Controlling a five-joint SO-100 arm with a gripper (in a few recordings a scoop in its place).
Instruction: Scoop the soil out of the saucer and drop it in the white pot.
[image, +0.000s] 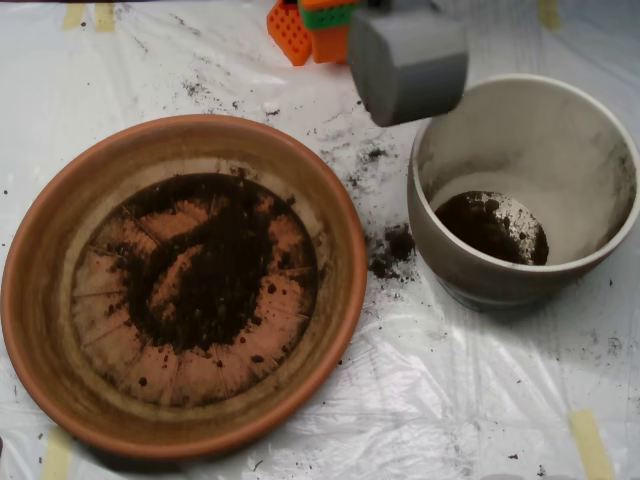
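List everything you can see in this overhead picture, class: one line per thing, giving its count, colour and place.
saucer: one, terracotta orange, left half of the picture.
soil: dark brown-black, thin layer on the saucer's bottom; a small heap in the white pot; spilled crumbs on the sheet between them.
white pot: one, off-white, right side.
plastic sheet: one, clear-white, covering the table.
tape strips: several, pale yellow, at the sheet's edges.
plastic object: orange and green parts, top centre.
claw: one grey scoop, above the pot's left rim.
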